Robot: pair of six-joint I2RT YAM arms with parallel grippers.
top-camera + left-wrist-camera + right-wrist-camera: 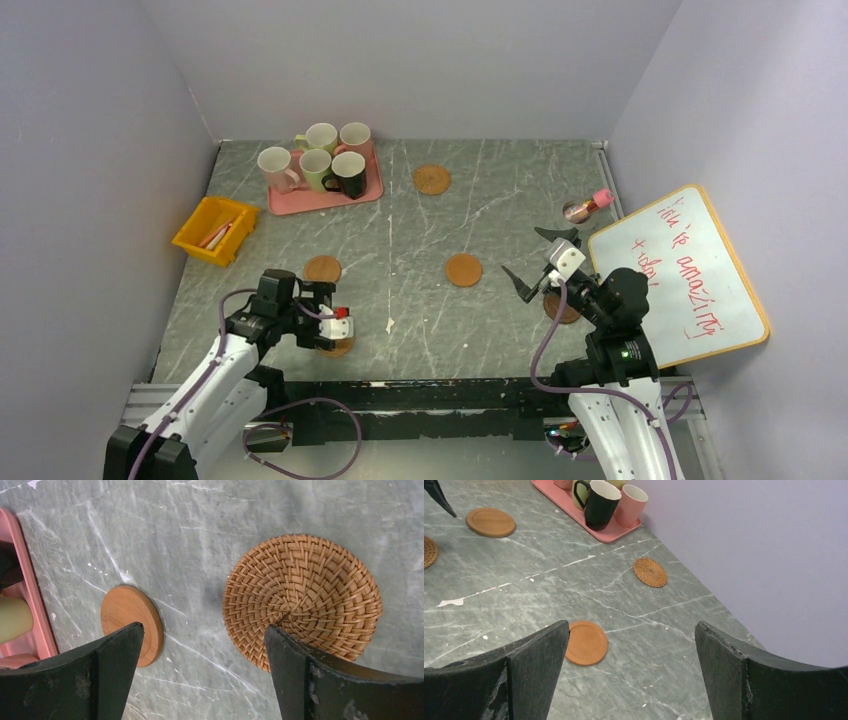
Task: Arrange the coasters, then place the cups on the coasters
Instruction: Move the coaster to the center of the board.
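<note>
The left end effector (203, 626) hides part of the woven coaster (300, 590).

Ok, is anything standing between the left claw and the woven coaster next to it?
Nothing visible does. The left claw is open, and the woven coaster lies flat and partly hidden just beyond it. The smooth wooden coaster lies apart, off to one side.

L end effector (204, 626), R end effector (631, 623): both spread wide.
</note>
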